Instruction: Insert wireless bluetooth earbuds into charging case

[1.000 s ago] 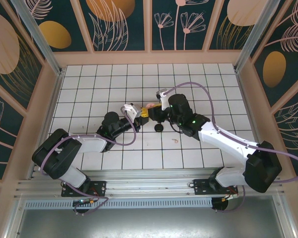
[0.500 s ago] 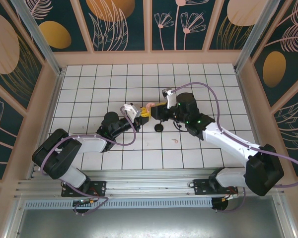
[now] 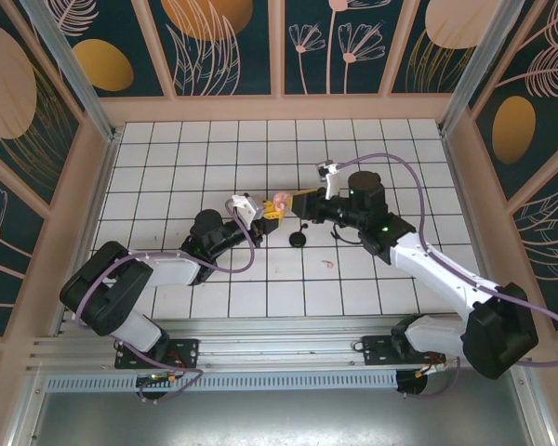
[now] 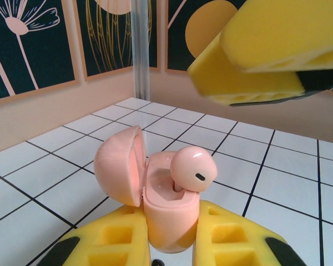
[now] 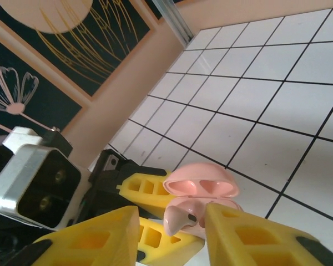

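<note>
In the left hand [image 4: 170, 239], a glossy pink case [image 4: 155, 202] holds a rounded earbud [image 4: 193, 169]

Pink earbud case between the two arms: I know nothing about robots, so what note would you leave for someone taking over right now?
Left tool: shut on the charging case, which it holds upright with the lid open.
Right tool: open, holding nothing, just above the case.
Done: one earbud stands in the case with its head poking out. I cannot tell if it is fully seated.
Left: a tiny pale piece lies on the table, probably the second earbud. It likely needs picking up and inserting.
</note>
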### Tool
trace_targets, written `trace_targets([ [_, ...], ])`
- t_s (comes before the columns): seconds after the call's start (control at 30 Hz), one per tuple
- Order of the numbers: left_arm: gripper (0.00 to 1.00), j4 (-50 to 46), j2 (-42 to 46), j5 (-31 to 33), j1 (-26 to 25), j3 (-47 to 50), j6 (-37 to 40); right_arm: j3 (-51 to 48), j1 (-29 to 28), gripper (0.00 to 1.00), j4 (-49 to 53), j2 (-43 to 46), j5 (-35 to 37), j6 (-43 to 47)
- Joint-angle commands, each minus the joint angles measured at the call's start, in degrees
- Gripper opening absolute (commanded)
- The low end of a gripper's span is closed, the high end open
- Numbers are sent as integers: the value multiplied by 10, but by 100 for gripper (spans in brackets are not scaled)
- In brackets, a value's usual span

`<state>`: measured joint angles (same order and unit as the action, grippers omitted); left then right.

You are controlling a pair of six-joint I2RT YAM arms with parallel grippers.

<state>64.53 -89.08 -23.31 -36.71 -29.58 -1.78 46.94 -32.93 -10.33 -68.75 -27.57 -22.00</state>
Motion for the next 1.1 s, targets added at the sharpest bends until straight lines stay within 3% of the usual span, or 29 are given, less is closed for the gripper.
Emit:
trace_targets([
  [0.0,13,26,10,0,-1,-5,1,-17,8,33,-31,13,-51,-37],
  [0.23,13,24,16,1,-1,-3,3,-31,9,26,-50,-4,-103,-76],
  [1.07,13,19,25,6,-1,0,9,-28,8,17,-106,-46,-121,-96],
])
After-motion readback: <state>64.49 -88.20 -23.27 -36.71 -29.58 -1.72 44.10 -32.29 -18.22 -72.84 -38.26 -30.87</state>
